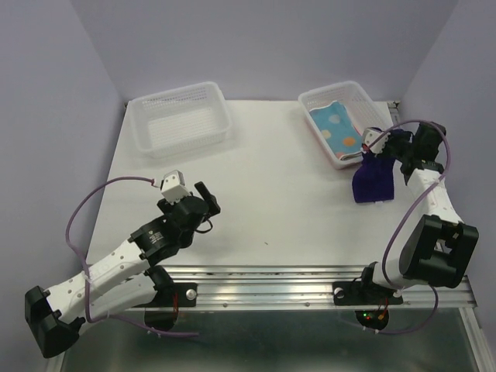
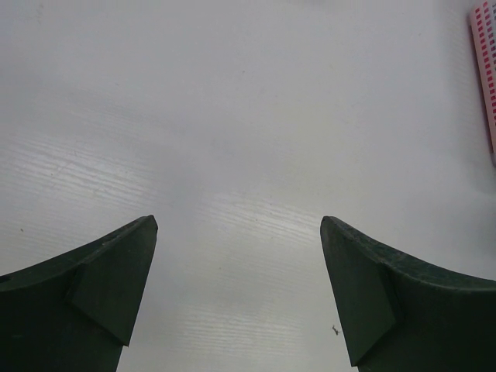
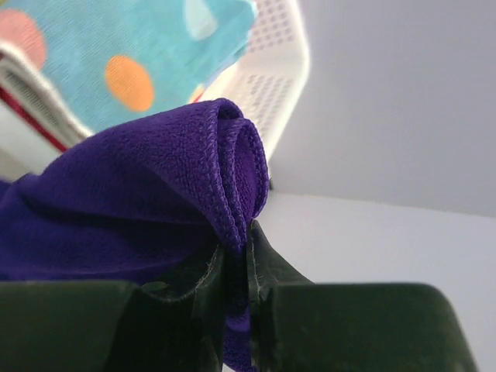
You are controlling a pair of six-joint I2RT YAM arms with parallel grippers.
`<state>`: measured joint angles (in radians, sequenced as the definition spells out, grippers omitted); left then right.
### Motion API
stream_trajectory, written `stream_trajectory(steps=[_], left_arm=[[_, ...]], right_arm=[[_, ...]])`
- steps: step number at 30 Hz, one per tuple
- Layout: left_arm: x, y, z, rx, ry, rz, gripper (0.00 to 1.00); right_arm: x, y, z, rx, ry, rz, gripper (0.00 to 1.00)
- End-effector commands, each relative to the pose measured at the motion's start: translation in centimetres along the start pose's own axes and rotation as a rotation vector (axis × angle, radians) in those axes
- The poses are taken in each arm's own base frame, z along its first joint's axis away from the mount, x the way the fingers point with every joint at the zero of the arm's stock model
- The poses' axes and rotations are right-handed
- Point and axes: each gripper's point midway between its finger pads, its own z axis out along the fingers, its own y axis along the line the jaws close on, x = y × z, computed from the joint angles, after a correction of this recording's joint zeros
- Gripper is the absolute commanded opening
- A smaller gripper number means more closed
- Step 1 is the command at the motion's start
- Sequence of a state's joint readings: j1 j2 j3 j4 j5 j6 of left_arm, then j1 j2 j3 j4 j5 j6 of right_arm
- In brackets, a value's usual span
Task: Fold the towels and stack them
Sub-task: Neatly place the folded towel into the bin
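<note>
My right gripper (image 1: 385, 146) is shut on a dark purple towel (image 1: 374, 178), which hangs from it beside the right basket; its lower edge is at the table. In the right wrist view the purple towel (image 3: 155, 194) bunches between my closed fingers (image 3: 267, 267). A light blue towel with orange spots (image 1: 335, 128) lies in the right basket (image 1: 364, 97) and shows in the right wrist view (image 3: 116, 54), with a pink-red edge under it. My left gripper (image 1: 208, 198) is open and empty over bare table; its fingers (image 2: 116, 287) show in the left wrist view.
An empty white perforated basket (image 1: 180, 118) stands at the back left. The right basket's pink-dotted edge (image 2: 487, 70) shows at the left wrist view's right side. A metal rail (image 1: 310, 283) runs along the near table edge. Purple walls enclose the table.
</note>
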<state>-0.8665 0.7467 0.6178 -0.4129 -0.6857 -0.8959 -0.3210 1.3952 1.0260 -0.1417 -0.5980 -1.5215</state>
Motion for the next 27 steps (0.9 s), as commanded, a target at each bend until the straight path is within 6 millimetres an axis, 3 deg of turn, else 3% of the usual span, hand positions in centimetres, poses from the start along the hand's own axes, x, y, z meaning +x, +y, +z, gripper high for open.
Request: stream_trajectory(steps=[1,8,10,18,21,27], left_arm=[[-2.5,-0.3,-0.6,-0.003,-0.072,-0.047,0.99],[-2.8,-0.4,-0.7,0.006,-0.082,-0.055,0.99],[-2.9,-0.4,-0.8,0.006,-0.084,-0.053,0.99],[-3.1,-0.4,-0.8,0.008,-0.096,-0.060,0.99],[-3.0,-0.3,-0.7,0.006,-0.094,-0.057,0.99],[-2.8,0.1,-0.7,-0.009,-0.092,-0.059,0.99]], right_arm=[[-4.0,-6.1,-0.3,0.171,-0.187,-0.099,0.01],[-6.6,-5.6,0.7,0.123,-0.334,-0.080,0.01],[-7.2,-5.9,1.8,0.127,-0.339,-0.052,0.01],[-8.2,-9.3,6.2,0.261,-0.281,0.036,0.01],[-7.6,-10.2,7.7,0.321,-0.259,0.070,0.01],[-6.8,-9.5,10.9,0.326,-0.248,0.057,0.01]])
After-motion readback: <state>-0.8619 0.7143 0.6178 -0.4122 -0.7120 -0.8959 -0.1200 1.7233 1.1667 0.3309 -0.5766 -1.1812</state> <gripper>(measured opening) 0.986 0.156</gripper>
